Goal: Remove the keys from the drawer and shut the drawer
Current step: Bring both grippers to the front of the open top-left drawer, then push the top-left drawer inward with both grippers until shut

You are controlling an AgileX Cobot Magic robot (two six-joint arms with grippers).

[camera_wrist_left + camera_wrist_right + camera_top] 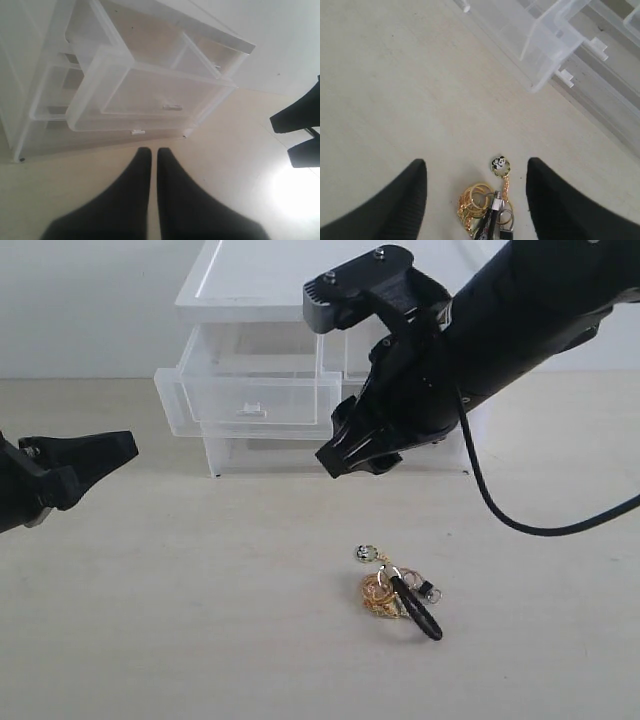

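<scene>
with right gripper (pixel 476 162) wide, empty over keys (pixel 395 592), left gripper (pixel 154 150) pinched closed: probably push light, slick drawer (pixel 250 390) at tab handle (pixel 251 410)

Both arms are hovering, one pair of jaws closed, one spread.
The matte black left arm (pixel 45 475) is pointing inward, low, its jaws pressing together; the bulky black right arm (pixel 520 320) is slanting down from above, its jaws standing wide apart and holding nothing.

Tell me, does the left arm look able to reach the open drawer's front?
Probably yes: only bare table lies between the shut left tool and the drawer, whose front faces it.
</scene>
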